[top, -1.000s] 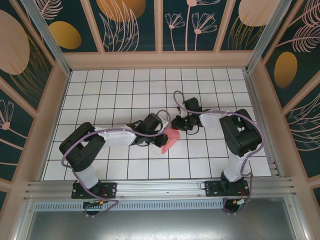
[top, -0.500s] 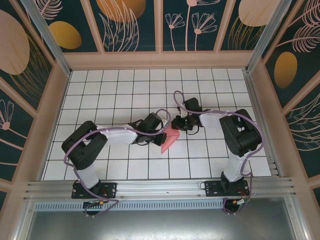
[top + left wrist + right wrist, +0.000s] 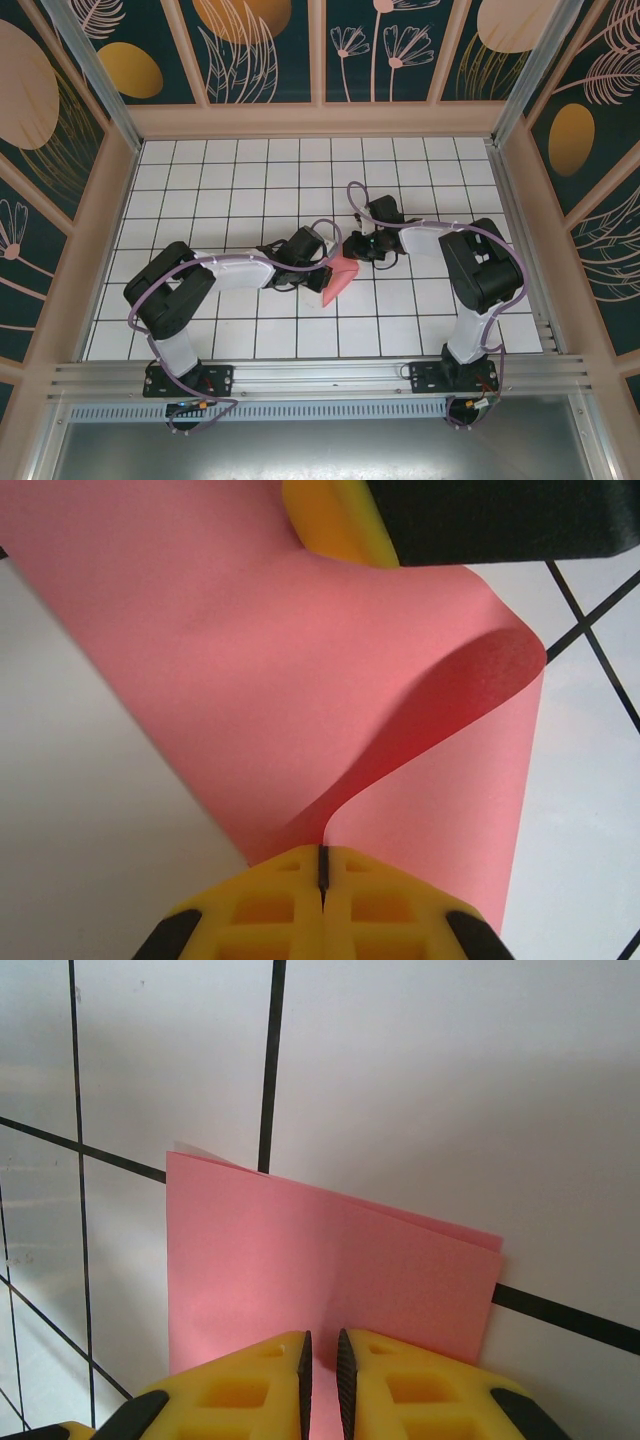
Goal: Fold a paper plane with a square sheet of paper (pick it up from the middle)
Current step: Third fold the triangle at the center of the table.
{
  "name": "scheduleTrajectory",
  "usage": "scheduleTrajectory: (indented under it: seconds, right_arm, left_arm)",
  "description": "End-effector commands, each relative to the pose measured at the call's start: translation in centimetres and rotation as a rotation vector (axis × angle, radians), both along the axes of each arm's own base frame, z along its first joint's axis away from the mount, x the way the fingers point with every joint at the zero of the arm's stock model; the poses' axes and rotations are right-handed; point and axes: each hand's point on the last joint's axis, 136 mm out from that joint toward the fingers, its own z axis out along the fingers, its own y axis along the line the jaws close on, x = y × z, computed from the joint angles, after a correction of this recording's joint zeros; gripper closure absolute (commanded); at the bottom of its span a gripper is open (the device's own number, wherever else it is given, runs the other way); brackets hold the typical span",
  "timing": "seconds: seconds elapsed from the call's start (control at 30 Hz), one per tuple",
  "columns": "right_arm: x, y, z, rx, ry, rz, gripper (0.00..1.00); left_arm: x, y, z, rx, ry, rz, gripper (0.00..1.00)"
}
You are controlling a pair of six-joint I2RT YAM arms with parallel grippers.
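Pinching the thin salmon-pink sheet of paper [image 3: 338, 281] near the middle of the white gridded table [image 3: 230, 180], the left claw [image 3: 322, 865] stood clamped on it and the right claw stood part open at its other end, apparently to steady its bowed flap for creasing.

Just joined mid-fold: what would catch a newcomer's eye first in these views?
The pink-red sheet of paper at the middle of the white grid table, pinched by the left gripper, with the right gripper still part open at the opposite side. In the left wrist view it bows into a soft curl.
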Motion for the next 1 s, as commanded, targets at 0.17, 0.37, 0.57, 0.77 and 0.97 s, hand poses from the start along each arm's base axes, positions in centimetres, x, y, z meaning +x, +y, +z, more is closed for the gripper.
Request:
scheduleTrajectory:
  seconds: [0.17,0.37,0.57,0.77,0.97]
  right_arm:
    - [-1.1,-1.8,-3.0,-0.084,0.062,-0.035,0.80]
    - [-1.2,-1.9,-3.3,-0.090,0.069,-0.036,0.80]
    - [-1.1,-1.9,-3.4,-0.093,0.071,-0.041,0.80]
    - [-1.1,-2.1,-3.4,-0.101,0.068,-0.044,0.79]
    - [-1.0,-2.2,-3.4,-0.103,0.066,-0.048,0.79]
  left_arm:
    - [0.9,0.6,-0.2,0.026,-0.013,0.046,1.00]
    - [1.3,0.8,0.9,0.004,-0.050,0.069,1.00]
    - [0.6,0.5,0.1,0.003,-0.006,0.044,1.00]
    - [-0.1,0.2,0.0,-0.014,0.031,0.025,0.98]
    - [-0.1,0.8,0.1,0.001,0.029,0.057,0.98]
